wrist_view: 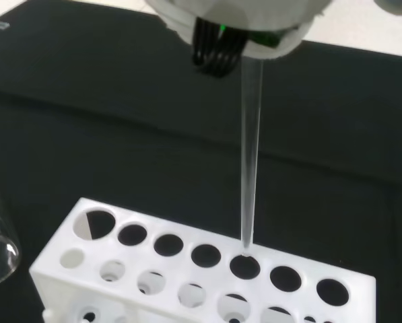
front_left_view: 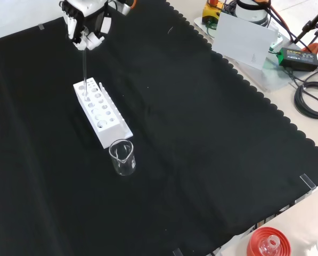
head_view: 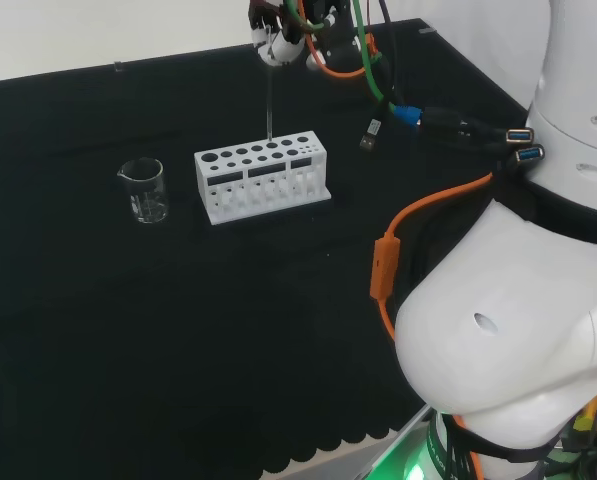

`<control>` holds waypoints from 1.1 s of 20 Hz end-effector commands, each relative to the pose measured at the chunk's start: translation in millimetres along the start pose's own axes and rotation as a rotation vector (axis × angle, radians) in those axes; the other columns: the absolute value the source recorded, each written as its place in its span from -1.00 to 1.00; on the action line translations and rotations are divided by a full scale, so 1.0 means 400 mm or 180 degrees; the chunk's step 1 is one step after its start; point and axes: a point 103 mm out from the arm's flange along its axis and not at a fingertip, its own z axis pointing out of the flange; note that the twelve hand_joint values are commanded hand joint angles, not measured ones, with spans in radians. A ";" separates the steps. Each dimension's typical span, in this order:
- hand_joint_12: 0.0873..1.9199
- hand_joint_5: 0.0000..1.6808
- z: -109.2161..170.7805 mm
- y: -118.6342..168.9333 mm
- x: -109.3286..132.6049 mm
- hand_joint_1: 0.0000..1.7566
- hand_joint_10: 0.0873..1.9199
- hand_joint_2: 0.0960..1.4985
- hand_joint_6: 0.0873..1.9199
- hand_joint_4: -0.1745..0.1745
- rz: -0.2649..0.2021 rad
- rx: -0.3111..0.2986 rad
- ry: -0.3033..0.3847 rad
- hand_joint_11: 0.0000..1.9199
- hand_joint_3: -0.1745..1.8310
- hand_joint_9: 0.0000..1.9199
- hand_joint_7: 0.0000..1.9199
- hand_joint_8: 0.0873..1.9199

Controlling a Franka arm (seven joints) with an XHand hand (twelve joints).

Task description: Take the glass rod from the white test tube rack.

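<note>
Glass rod [head_view: 268,100] hangs upright, upper centre of head view, fingers [head_view: 267,42] pinching its top, tip over white rack [head_view: 263,178].

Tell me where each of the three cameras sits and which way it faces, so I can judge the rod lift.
Head view: behind and above the arm's base, looking over the white arm links at the white test tube rack, the hand above it.
Front view: in front of the arm, looking down on the black cloth; the hand enters from the top.
Wrist view: at the wrist, looking past the hand down the glass rod to the rack.
Head and front views share the rack, rod and glass beaker.
</note>
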 end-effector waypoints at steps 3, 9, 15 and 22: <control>-0.57 0.24 -0.059 -0.033 0.013 0.50 -0.56 -0.12 -0.17 -1.00 0.0018 -0.0044 0.0011 0.70 -0.20 0.74 0.38 -0.24; -0.57 0.24 -0.095 -0.041 0.039 0.50 -0.56 -0.12 -0.18 -1.00 -0.0010 -0.0121 0.0009 0.70 -0.20 0.75 0.38 -0.24; -0.57 0.24 -0.130 -0.041 0.061 0.50 -0.58 -0.10 -0.19 -1.00 -0.0030 -0.0201 0.0002 0.70 -0.22 0.76 0.38 -0.24; -0.57 0.24 -0.143 -0.041 0.078 0.50 -0.59 -0.10 -0.20 -1.00 -0.0061 -0.0234 0.0016 0.70 -0.23 0.77 0.38 -0.25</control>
